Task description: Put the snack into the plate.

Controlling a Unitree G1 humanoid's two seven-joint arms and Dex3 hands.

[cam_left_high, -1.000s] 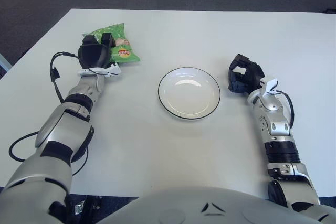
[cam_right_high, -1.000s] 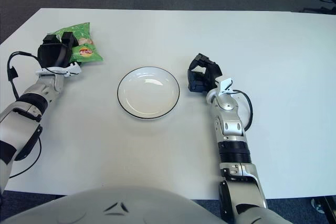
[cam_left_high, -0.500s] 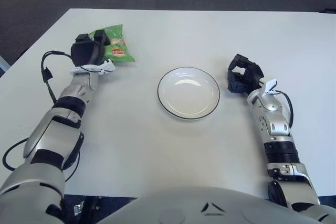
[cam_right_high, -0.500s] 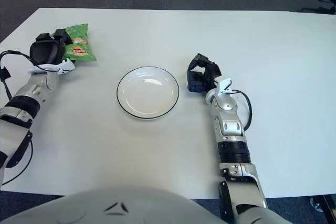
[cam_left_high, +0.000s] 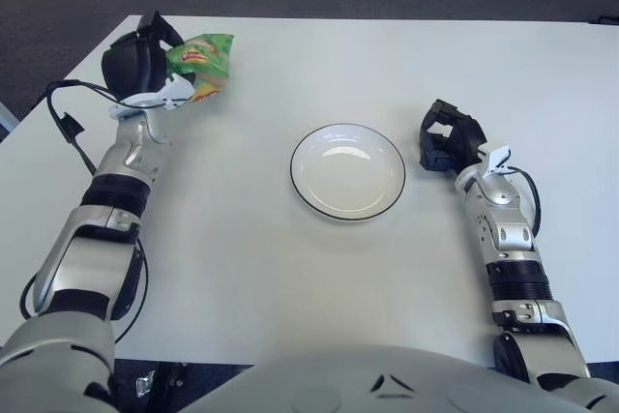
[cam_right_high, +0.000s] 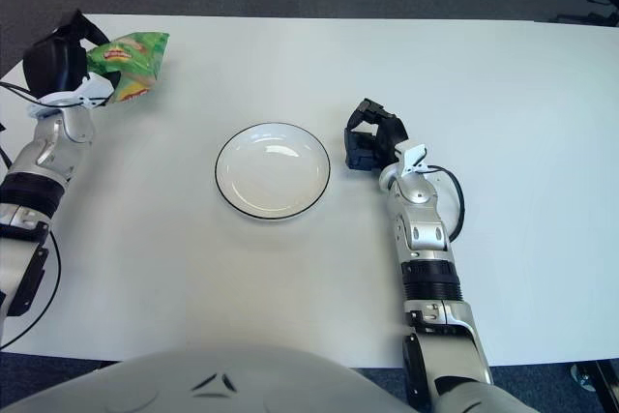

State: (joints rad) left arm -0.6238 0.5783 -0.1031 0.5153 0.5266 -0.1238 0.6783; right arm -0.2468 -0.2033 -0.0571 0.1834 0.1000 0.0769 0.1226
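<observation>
I have the left hand (cam_left_high: 135,60) at the far-left corner of the table (cam_left_high: 290,268), its fingers closed around 1 end of the green snack bag (cam_left_high: 198,57). The bag looks lifted clear of the surface, tilted, well apart from the plate (cam_left_high: 348,171). The plate sits mid-table and holds nothing. The right hand (cam_left_high: 447,137) shows just right of the plate, fingers curled, holding nothing. My read: the pickup is done; the carry across to the plate and the release are both left. Roughly halfway.
</observation>
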